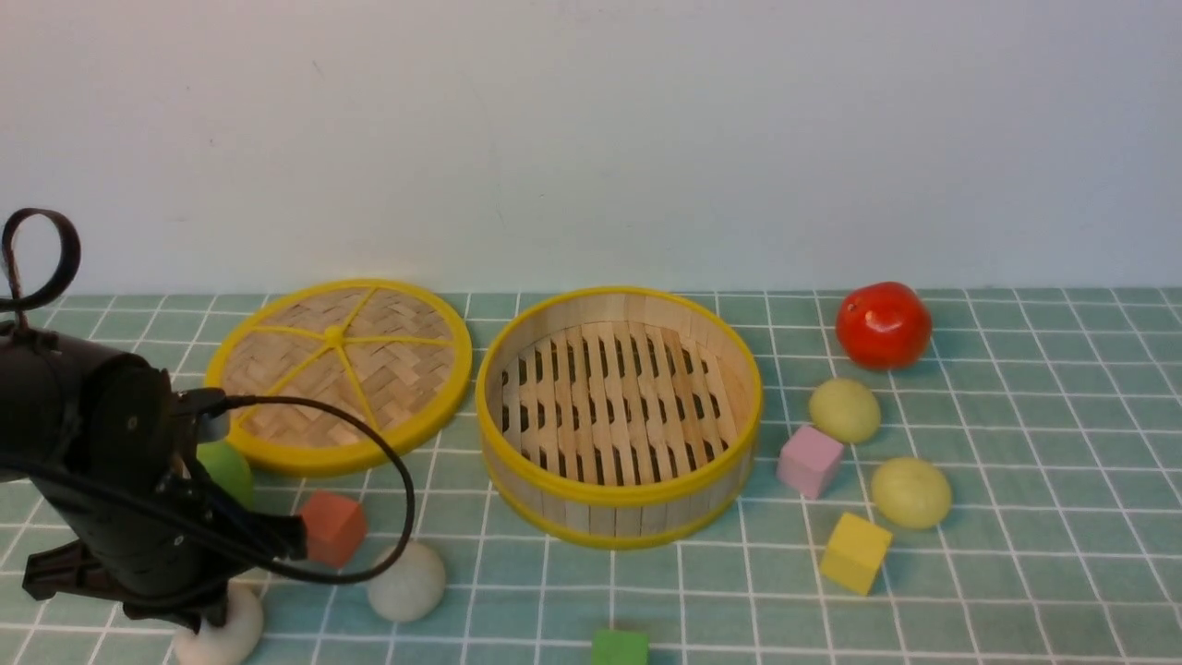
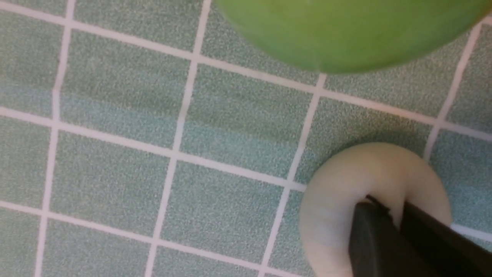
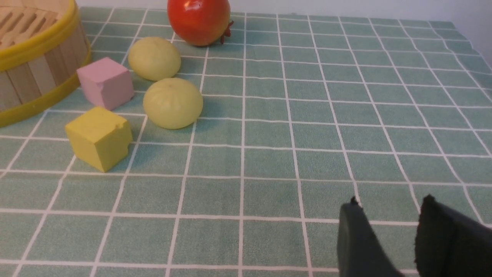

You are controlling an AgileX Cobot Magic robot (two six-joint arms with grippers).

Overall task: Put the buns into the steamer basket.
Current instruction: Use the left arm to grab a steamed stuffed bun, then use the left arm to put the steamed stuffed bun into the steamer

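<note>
The steamer basket (image 1: 619, 503) stands empty mid-table; its wall also shows in the right wrist view (image 3: 38, 77). My left gripper (image 2: 396, 206) is low at the front left, shut on an off-white bun (image 2: 346, 192), which is squeezed between the fingers and peeks out under the arm (image 1: 222, 635). A second off-white bun (image 1: 407, 582) lies just right of it. Two yellow-green buns (image 1: 844, 410) (image 1: 910, 492) lie right of the basket, also seen from the right wrist (image 3: 154, 58) (image 3: 173, 102). My right gripper (image 3: 389, 202) is open and empty, over bare cloth.
The flat woven lid (image 1: 338, 374) lies left of the basket. A green apple (image 1: 226, 471) sits close behind my left arm. A red fruit (image 1: 883, 325) is at the back right. Orange (image 1: 332, 526), pink (image 1: 810, 460), yellow (image 1: 855, 552) and green (image 1: 619, 646) cubes lie around.
</note>
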